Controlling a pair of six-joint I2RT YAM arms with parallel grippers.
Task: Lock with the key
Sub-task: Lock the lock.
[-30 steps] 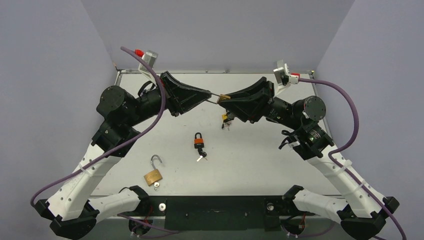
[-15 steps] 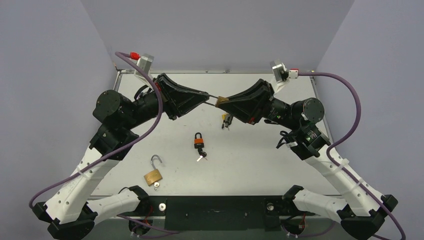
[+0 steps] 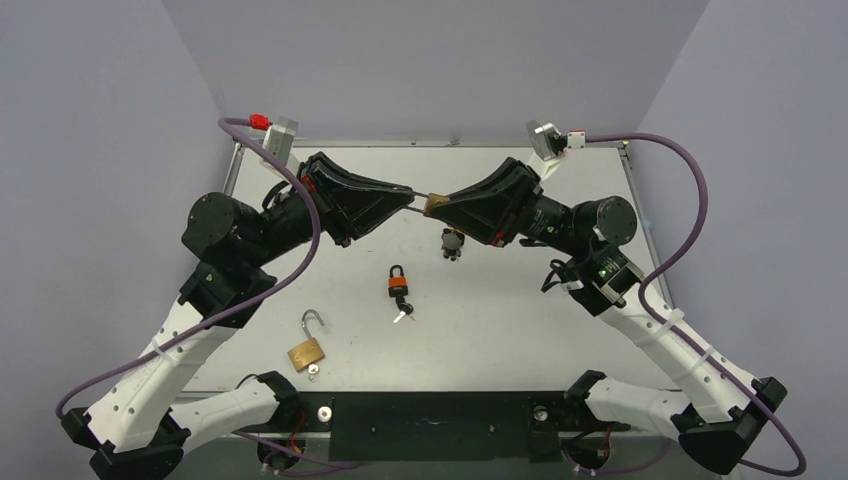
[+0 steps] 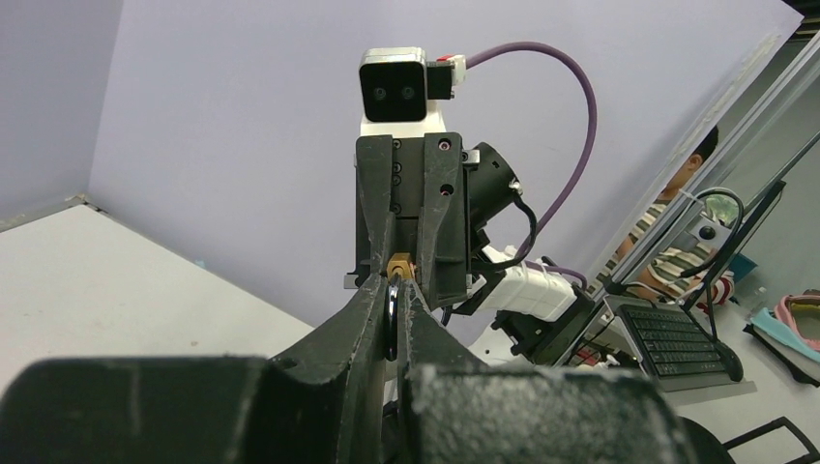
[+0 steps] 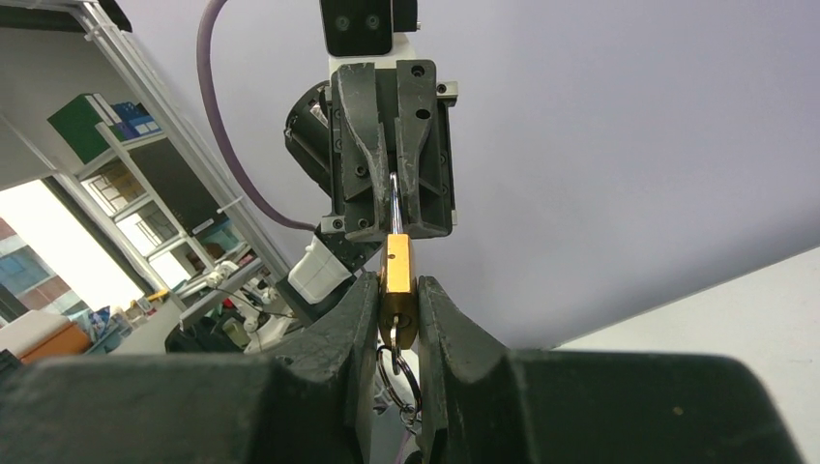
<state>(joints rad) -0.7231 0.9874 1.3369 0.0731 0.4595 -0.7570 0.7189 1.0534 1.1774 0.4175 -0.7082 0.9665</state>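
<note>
A small brass padlock (image 3: 435, 205) hangs in the air above the table's back middle, held between both grippers. My right gripper (image 3: 445, 207) is shut on its brass body (image 5: 396, 280). A key sits in the keyhole, with a key ring (image 5: 398, 372) dangling below; the keys (image 3: 452, 243) also show in the top view. My left gripper (image 3: 410, 196) is shut on the padlock's steel shackle (image 4: 391, 314), edge-on between its fingers. The brass body (image 4: 398, 264) shows just past the left fingertips. In the right wrist view the shackle (image 5: 394, 198) runs into the left gripper's jaws.
An orange and black padlock (image 3: 398, 284) with a key lies on the table's middle. A larger brass padlock (image 3: 307, 350) with its shackle open lies nearer the front left. The white table's (image 3: 560, 340) raised rim runs along the back and the sides.
Both grippers, still holding the padlock between them, have barely moved, but the right wrist has turned. The dangling keys have swung a little.
</note>
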